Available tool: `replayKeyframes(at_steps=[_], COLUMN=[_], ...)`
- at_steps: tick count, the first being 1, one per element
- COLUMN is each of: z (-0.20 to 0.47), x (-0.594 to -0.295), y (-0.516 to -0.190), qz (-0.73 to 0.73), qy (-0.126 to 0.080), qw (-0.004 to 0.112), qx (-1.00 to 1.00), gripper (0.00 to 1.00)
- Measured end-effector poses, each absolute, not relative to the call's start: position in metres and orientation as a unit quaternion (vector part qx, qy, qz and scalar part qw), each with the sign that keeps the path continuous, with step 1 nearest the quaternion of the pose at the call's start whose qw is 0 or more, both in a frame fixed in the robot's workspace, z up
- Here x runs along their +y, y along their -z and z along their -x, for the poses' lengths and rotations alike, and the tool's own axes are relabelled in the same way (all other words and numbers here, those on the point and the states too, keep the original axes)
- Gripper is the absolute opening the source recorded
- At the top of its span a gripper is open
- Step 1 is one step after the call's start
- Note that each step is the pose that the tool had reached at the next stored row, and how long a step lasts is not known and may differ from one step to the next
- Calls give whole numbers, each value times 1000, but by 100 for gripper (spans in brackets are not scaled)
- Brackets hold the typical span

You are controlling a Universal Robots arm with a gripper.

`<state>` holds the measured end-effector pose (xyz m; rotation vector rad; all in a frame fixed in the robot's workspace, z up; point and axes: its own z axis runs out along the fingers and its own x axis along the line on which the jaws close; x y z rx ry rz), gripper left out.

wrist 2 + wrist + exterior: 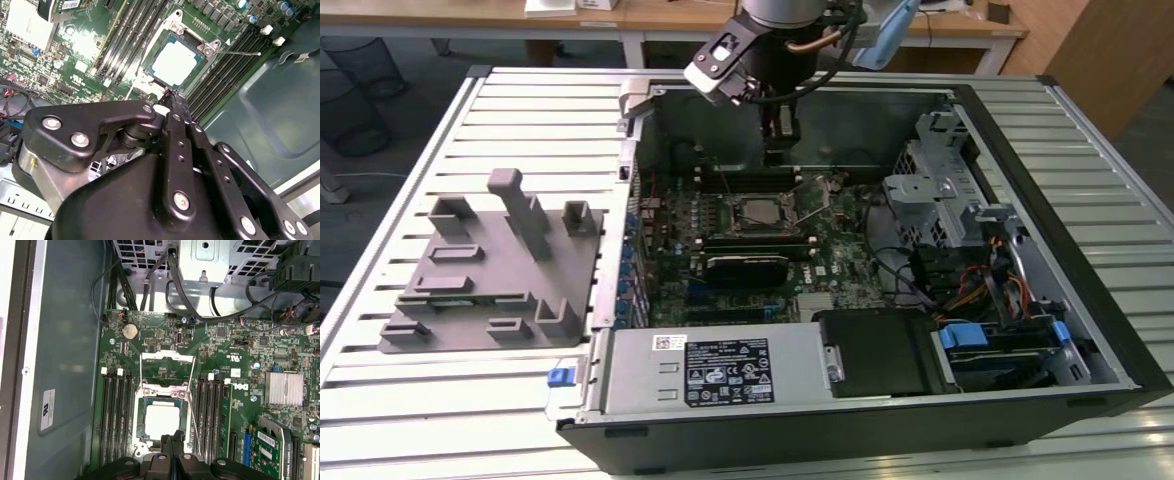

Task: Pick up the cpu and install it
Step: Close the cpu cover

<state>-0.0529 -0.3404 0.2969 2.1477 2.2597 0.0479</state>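
Note:
The cpu [761, 212] lies flat in the black socket in the middle of the motherboard, its silver top plate bare in both wrist views [174, 62] [162, 421]. The socket's metal load plate [167, 357] is swung back and its thin lever [192, 405] stands free beside the chip. My gripper [781, 150] hangs inside the computer case above the board, a little off the socket's edge. Its two black fingers are pressed together with nothing between them, the tips [172, 437] [172, 96] hovering just past the chip's rim.
The open computer case [1067, 150] stands on a slatted table. Memory slots [115, 415] flank the socket. A grey plastic tray with upright blocks [494, 260] lies at the exterior view's left. The power supply [720, 370], drive cage [947, 180] and cables [961, 280] crowd the case.

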Motion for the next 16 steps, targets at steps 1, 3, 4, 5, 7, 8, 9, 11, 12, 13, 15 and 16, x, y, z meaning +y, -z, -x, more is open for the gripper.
replayKeyframes(at_steps=[1,3,4,5,7,8,9,11,12,13,15,16], z=[53,53,53,53,52,52,52,50,49,48,45,43], x=[-340,-340,-340,-340,-340,-340,-340,-340,-340,-340,-340,-340], y=[-297,-297,-297,-297,-297,-297,-297,-297,-297,-297,-296,-296], qz=[-689,-689,-689,-689,-689,-689,-689,-689,-689,-689,-689,-689], qy=[-15,-15,-15,-15,-15,-15,-15,-15,-15,-15,-14,-14], qw=[12,12,12,12,12,12,12,12,11,11,10,10], qx=[725,725,725,725,725,725,725,725,725,725,725,725], gripper=[11,11,11,11,11,11,11,11,11,11,11,11])
